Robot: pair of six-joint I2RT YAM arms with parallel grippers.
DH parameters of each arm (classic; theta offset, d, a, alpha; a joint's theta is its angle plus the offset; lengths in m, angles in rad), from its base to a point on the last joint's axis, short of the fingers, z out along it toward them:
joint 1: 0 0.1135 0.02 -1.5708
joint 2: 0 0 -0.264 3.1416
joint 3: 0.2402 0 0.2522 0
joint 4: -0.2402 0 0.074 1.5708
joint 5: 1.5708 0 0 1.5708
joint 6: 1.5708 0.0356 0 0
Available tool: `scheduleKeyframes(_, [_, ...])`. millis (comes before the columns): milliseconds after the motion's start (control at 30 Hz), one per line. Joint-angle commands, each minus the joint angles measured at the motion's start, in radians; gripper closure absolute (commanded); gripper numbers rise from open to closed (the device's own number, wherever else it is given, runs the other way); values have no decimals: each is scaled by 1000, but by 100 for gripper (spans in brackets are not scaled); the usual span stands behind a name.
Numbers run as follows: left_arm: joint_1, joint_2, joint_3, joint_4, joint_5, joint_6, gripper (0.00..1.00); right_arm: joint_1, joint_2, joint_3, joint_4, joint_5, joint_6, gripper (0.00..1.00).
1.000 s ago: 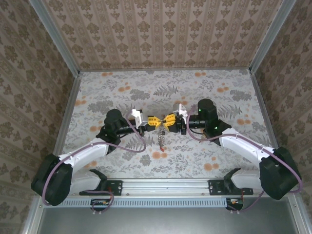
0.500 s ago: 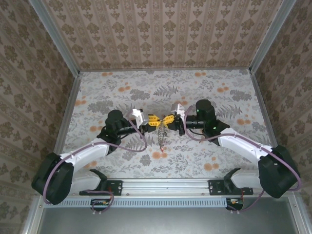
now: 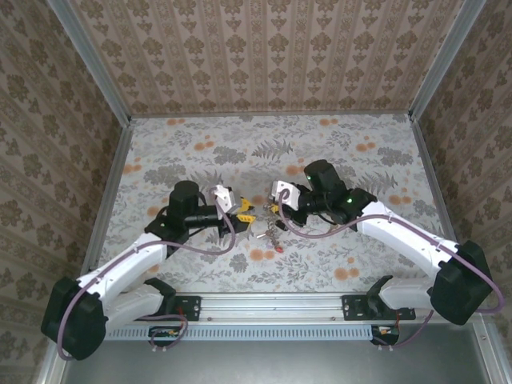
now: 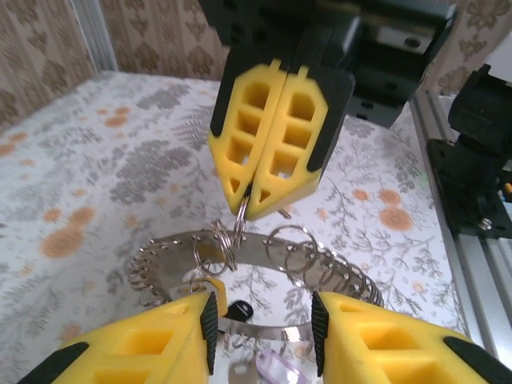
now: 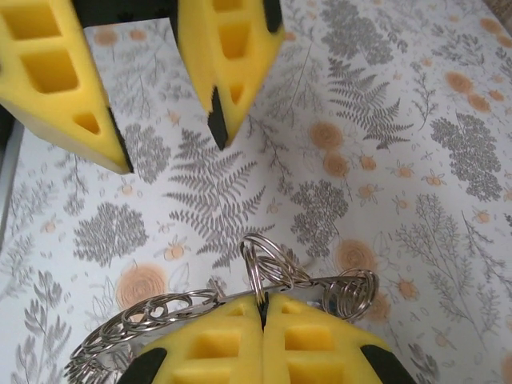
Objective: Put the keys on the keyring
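Seen from above, two robot arms meet over a floral-patterned table (image 3: 360, 160). The left gripper (image 3: 246, 214) and the right gripper (image 3: 270, 211) point at each other, tips close together.

The right gripper (image 4: 248, 206) has its yellow fingers pressed flat against each other. Their tips pinch a small wire ring (image 4: 238, 218). Hanging from that ring, just below the closed tips, is the keyring (image 4: 164, 250). It is a flat, shiny metal hoop with many small wire rings strung along it.

The left gripper (image 4: 260, 320) stands with its jaws parted to a moderate gap, and nothing sits between its yellow fingers (image 4: 136, 344). The hoop hangs just ahead of its tips and a little below them, between it and the right gripper.

From the right wrist, the right gripper (image 5: 262, 308) shows its two fingers meeting in a thin seam, with the small wire ring (image 5: 254, 264) standing up out of it. The keyring (image 5: 144, 316) curves away to one side, close against the fingertips. Across from it, the left gripper (image 5: 172, 152) faces in with its two fingers clearly apart and only the table behind the gap.

In the overhead view, the keys (image 3: 274, 234) dangle in a small cluster directly under the two grippers' tips, a red one lowest. Whether they touch the table cannot be told.
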Motion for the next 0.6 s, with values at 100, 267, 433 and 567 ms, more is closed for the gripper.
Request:
scheduleKeyframes(100, [-14,84,39,39,86,10,66,50,48,105,-194,134,-155,100])
scheduleKeyframes(267, [-43,133,43,44,99,60,74,53,61,118,-211,120,-151,100])
scheduleKeyframes(433, [-65,131,13,96,-31,68,67,54,52,106,-210,48,-157,100])
scheduleKeyframes(567, [-82,165,22,125,-33,95,63,53,44,83,-183,-15,-155,100])
